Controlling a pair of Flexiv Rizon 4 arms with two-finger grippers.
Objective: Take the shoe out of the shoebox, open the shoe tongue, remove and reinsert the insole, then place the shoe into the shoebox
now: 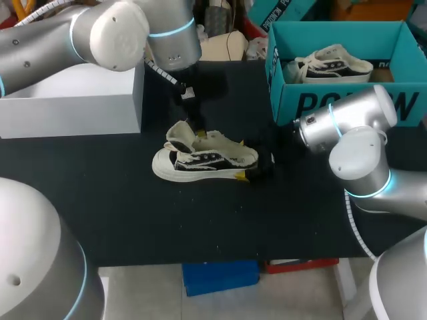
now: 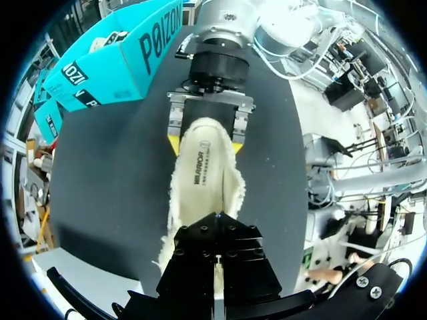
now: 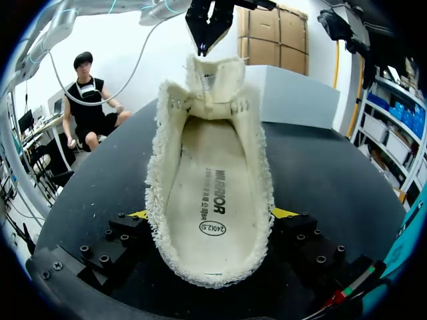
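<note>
While the right tool (image 3: 212, 215) is clamping the heel of the shoe (image 1: 203, 159) from both sides to steady it on the desk (image 1: 120, 213), the left tool (image 3: 208, 40) is pinching the tongue (image 3: 215, 77) upright, apparently exposing the insole (image 3: 210, 193) for removal.

Head view: even light from overhead. The black table (image 1: 133, 213) soaks it up, and shadows hardly show on it. White box (image 1: 67, 107) and arm shells (image 1: 120, 27) glare, nearly blown out. Right wrist view: strong backlight, shoe (image 3: 210, 193) evenly lit. Left wrist view: table dark, shoe bright.
</note>
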